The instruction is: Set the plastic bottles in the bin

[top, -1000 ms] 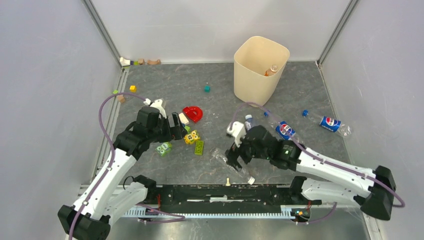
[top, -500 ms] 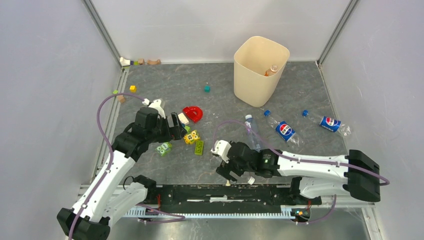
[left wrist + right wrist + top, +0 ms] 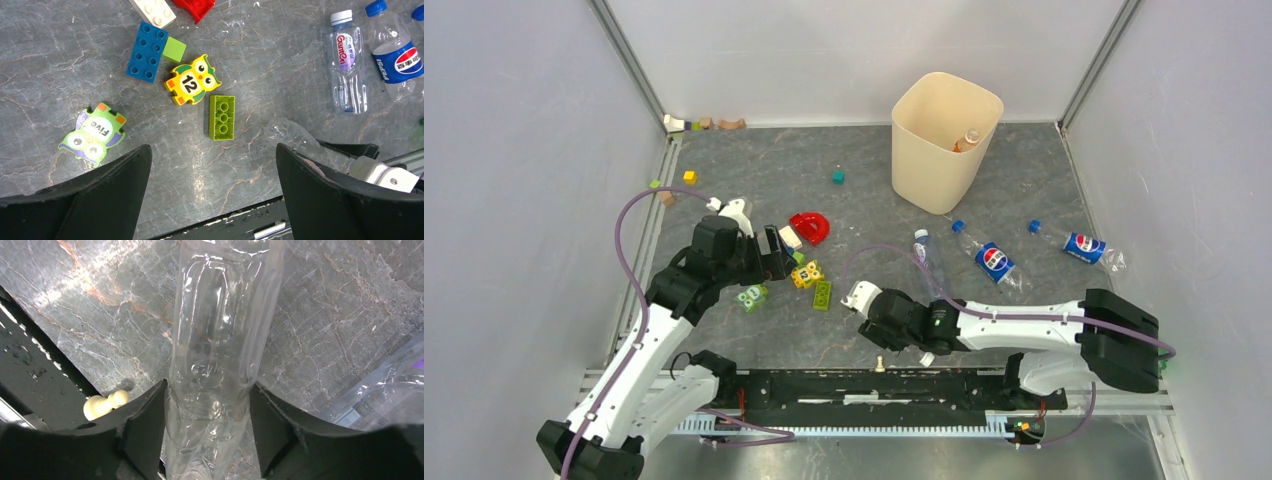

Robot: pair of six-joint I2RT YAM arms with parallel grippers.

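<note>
The cream-beige bin stands at the back, with one bottle inside it. A clear, label-free plastic bottle lies on the grey floor near the front rail. My right gripper is shut on it, and both fingers press its sides. In the top view the right gripper hides most of that bottle. A white-capped bottle and two Pepsi bottles lie to the right of centre. My left gripper hangs open over toy bricks, holding nothing.
Toy bricks lie by the left gripper: an owl tile, a green brick, a blue brick, a "Five" tile and a red piece. A small cream peg sits by the black front rail.
My right arm has come down over the clear bottle, and closed its jaws on it. The left arm has not moved.
</note>
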